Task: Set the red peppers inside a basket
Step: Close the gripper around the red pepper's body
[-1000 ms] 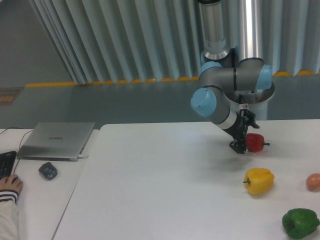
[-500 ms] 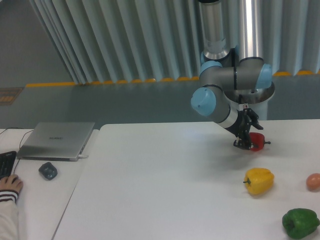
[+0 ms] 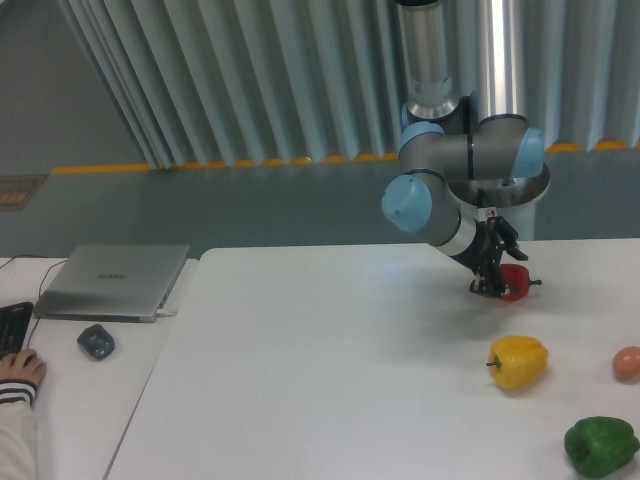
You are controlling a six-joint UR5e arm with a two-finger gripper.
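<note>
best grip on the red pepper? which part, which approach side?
Grip the red pepper across its rounded body, coming down from above. It sits on the table with its short dark stem pointing right, so the fingers should close across the body, clear of the stem. The gripper is already down at its left side, hiding part of it.

We see a glossy red pepper (image 3: 514, 283) beside the black gripper (image 3: 489, 288), a yellow pepper (image 3: 518, 362), a green pepper (image 3: 601, 445) and a pale orange-pink fruit (image 3: 627, 363) on the white table (image 3: 330, 380). The arm (image 3: 455, 185) is grey with light blue caps. A silver laptop (image 3: 113, 280) and a dark grey mouse (image 3: 96, 341) lie at the left.
</note>
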